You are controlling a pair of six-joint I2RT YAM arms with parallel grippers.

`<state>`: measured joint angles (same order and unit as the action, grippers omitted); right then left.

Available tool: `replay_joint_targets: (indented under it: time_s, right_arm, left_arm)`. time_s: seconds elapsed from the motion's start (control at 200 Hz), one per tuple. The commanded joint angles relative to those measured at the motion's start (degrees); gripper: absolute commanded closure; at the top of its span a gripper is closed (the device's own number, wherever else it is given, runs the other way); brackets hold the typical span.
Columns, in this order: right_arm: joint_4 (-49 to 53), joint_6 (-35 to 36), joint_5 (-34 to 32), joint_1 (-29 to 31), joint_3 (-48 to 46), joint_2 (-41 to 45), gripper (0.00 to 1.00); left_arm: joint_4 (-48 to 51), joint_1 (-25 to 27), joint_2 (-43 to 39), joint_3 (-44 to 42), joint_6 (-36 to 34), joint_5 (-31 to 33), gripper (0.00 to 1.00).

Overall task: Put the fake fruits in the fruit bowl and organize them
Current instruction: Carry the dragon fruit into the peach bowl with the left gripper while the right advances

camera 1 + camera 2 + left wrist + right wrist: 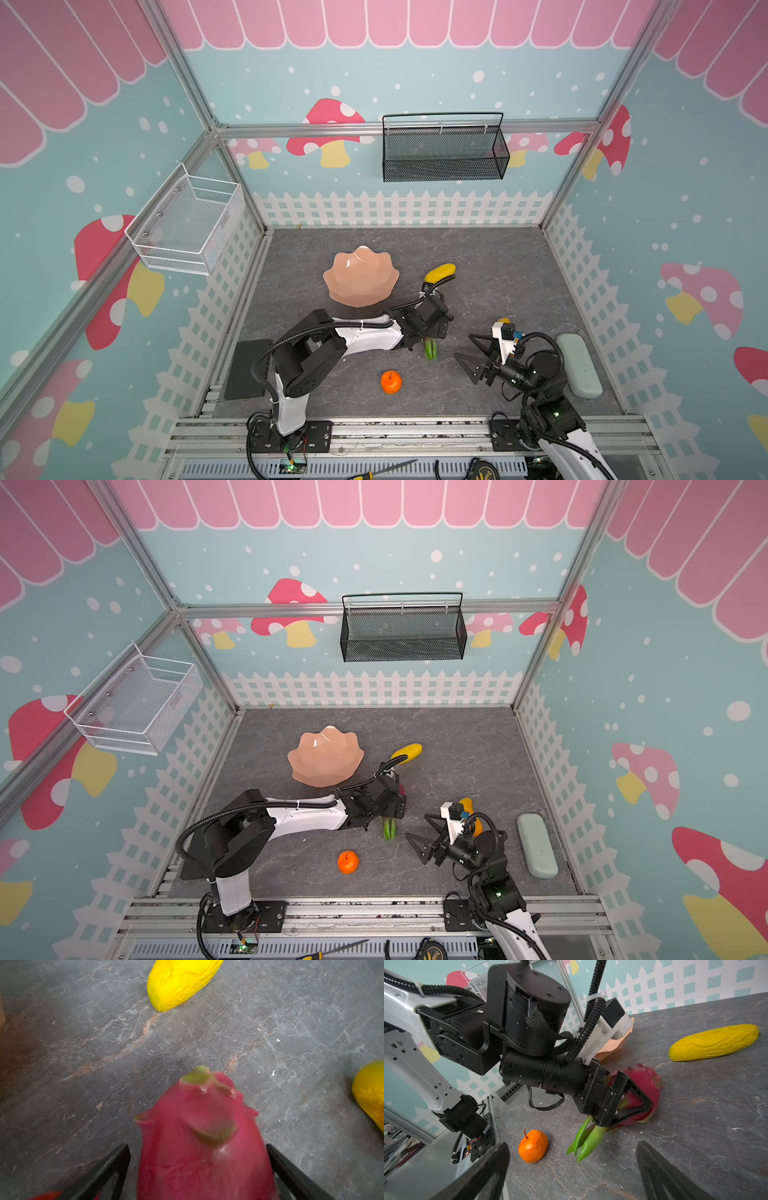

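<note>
- Grey stone-look table [498, 270]: your left gripper [197, 1148] straddles the dragon fruit [644, 1078], jaws wide, not quite pinching.
- Your right gripper [467, 353], near right, gapes empty.

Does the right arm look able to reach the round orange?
Probably yes: the right gripper is open and bare table leads to the orange, just past the green tips of the dragon fruit.

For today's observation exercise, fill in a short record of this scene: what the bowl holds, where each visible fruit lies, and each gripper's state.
fruit bowl: empty, on the table
dragon fruit: on the table, straddled by left gripper; grip unclear
round orange: loose on the table
yellow oblong fruit: on the table, right of the fruit bowl
orange-yellow fruit: partly hidden
right gripper: open, empty
</note>
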<state>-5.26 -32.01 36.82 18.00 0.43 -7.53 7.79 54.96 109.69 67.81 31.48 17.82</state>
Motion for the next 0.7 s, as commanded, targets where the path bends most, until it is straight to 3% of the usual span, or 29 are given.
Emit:
replay_joint_targets:
  time_s: [0.0, 0.16, 0.38, 0.525, 0.625, 0.691]
  right_arm:
    - [-1.46, -1.14, -1.48, -0.07, -2.56, -1.13, 0.02]
    - [0.11, 0.26, -4.03, -0.05, 2.50, -10.19, 0.02]
    - [-2.48, 3.83, -2.70, -0.15, 18.93, -33.26, 0.02]
    - [-6.90, 5.28, -5.35, -0.15, 28.27, -45.63, 0.02]
    - [-8.89, 4.39, -1.92, 0.61, 36.04, -57.58, 0.02]
    - [-8.67, 4.22, -3.06, 2.86, 39.91, -63.09, 0.02]
  left_arm:
    - [0.65, -0.80, 1.11, 1.56, 0.77, -1.52, 0.11]
    - [-4.90, -1.02, -5.23, -3.64, 0.55, -2.60, 0.28]
    - [-5.64, -3.61, -20.37, -9.62, -3.35, -1.79, 0.31]
    - [3.95, -10.84, -25.28, -7.57, -5.74, 0.18, 0.31]
    - [8.88, -17.22, -24.46, -5.20, -8.13, -0.37, 0.31]
    - [11.52, -20.59, -22.49, -2.77, -10.25, 0.08, 0.30]
